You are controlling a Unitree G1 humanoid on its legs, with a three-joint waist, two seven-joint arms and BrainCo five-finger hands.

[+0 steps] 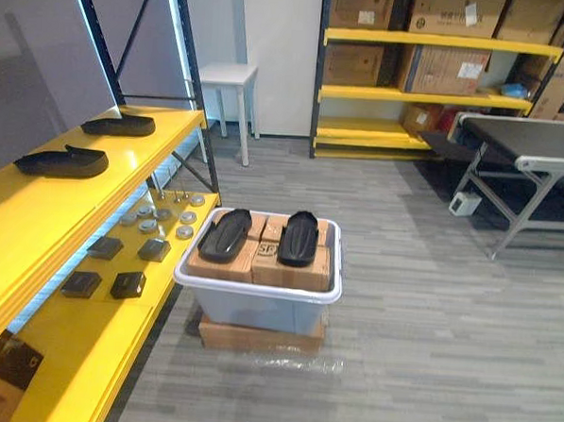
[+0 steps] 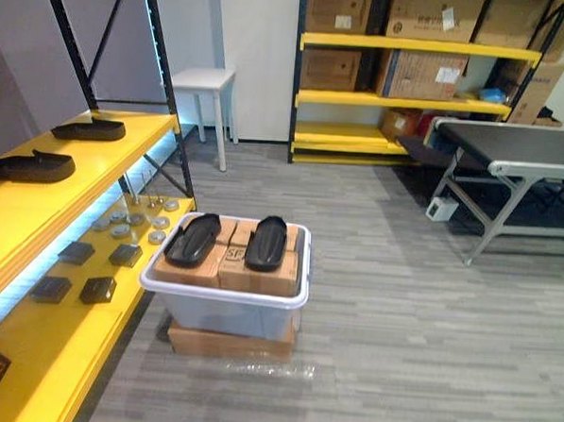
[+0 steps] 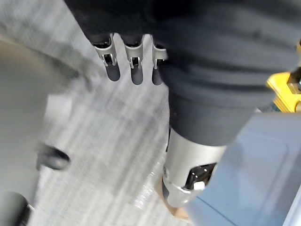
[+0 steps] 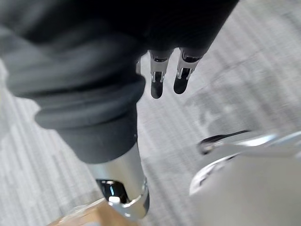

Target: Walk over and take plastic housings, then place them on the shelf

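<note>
Two black plastic housings (image 1: 226, 235) (image 1: 299, 237) lie side by side on cardboard boxes inside a clear bin (image 1: 259, 287) on the floor ahead. Two more black housings (image 1: 119, 125) (image 1: 63, 162) rest on the top board of the yellow shelf (image 1: 36, 217) at my left. My left hand (image 3: 136, 63) hangs over the grey floor with straight fingers and holds nothing. My right hand (image 4: 157, 80) also hangs over the floor, fingers straight and empty.
The bin stands on a flat carton (image 1: 261, 338). The shelf's lower board carries small black boxes (image 1: 117, 284) and round metal parts (image 1: 159, 219). A white stool (image 1: 228, 76), a rack of cartons (image 1: 423, 39) and a conveyor table (image 1: 532, 139) stand farther back.
</note>
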